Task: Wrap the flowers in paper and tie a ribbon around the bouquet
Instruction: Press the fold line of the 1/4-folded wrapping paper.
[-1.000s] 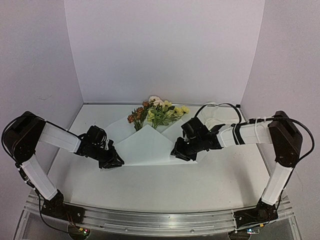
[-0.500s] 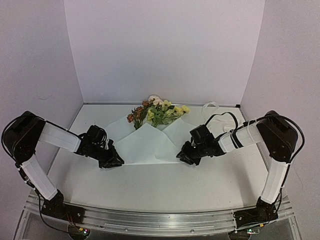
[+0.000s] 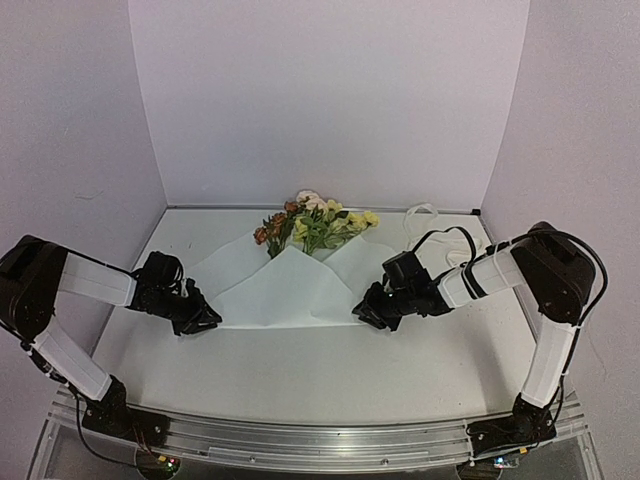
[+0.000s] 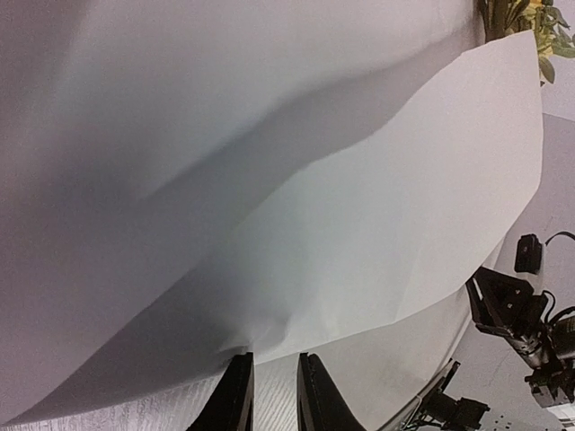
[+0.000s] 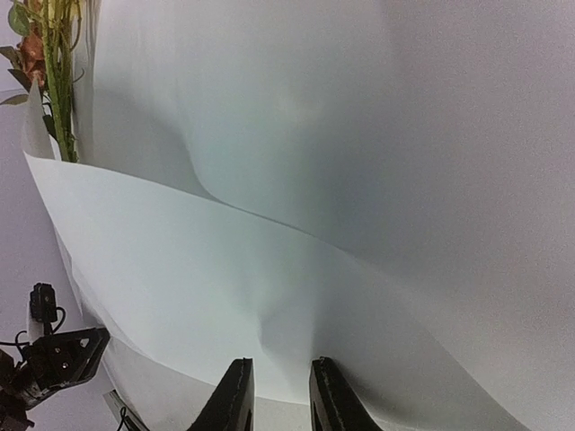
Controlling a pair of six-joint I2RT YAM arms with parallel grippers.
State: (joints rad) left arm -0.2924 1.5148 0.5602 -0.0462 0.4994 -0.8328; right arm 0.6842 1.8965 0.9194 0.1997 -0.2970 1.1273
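Leftward the left tool (image 3: 205, 318) has drawn back, dragging the near-left corner of the paper (image 3: 285, 290) along the counter (image 3: 300, 370). Its jaws are nearly closed, pinching that corner. The flowers (image 3: 315, 225) lie mid-counter, long axis near to far, blooms toward the back wall, stems under the folded sheet. The right tool (image 3: 365, 312) shows a slim gap at the paper's right edge; whether it grips, I cannot tell. Wrapping is under way. Next, I judge, one flap must fold across the stems.
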